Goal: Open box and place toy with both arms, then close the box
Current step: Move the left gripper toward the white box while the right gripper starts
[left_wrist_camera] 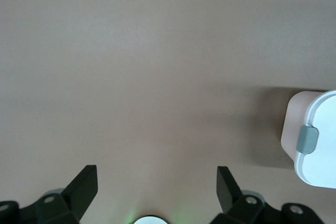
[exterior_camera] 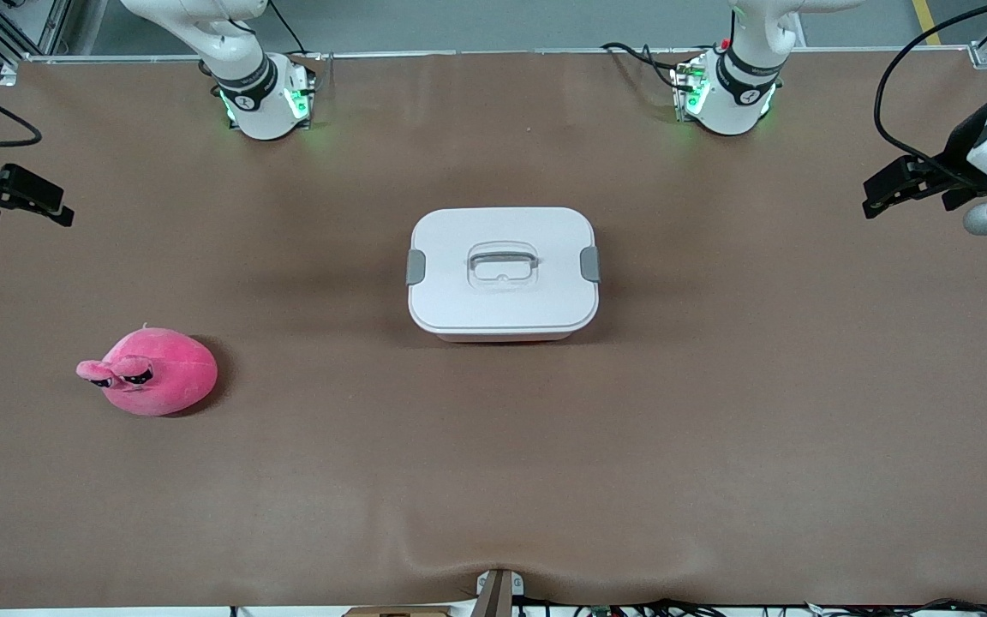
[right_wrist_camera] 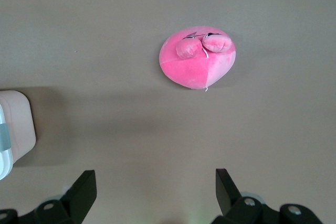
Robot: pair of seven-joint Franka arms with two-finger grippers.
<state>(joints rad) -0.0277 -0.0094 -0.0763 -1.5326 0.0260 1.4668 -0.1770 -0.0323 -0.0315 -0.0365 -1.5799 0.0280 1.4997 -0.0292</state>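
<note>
Right gripper (exterior_camera: pixel 31 204): hangs over the counter edge at the right arm's end, jaws spread wide and grasping nothing; in the right wrist view its two black fingers (right_wrist_camera: pixel 83 190) stand well apart above bare surface.
Toy (exterior_camera: pixel 155 372): pink round plush with dark sleepy eyes and a protruding snout, lying on the counter toward the right arm's end, nearer to the front camera than the box and well apart from it; nothing touches it. The right wrist view shows it too (right_wrist_camera: pixel 198 58).
Counter (exterior_camera: pixel 716 428): brown covering, with a slight ripple at the middle of the edge nearest the front camera.
Box (exterior_camera: pixel 502 272): sits shut near the middle of the counter, about midway between the two arm bases and nearer the front camera than they are.
Lid (exterior_camera: pixel 459 300): white, lying flat on the box, a grey clip at each short end and a recessed grey handle (exterior_camera: pixel 503 263) in the middle.
Box wall: translucent pink, seen under the lid in the left wrist view (left_wrist_camera: pixel 294 129), with one grey clip (left_wrist_camera: pixel 307 139).
Left gripper (exterior_camera: pixel 909 184): hangs over the counter edge at the left arm's end, released and empty; its fingers (left_wrist_camera: pixel 227 187) stand well apart.
Writing: no readable brand or label on the box, toy or counter; small dark marks on the arm bases are too small to read.
</note>
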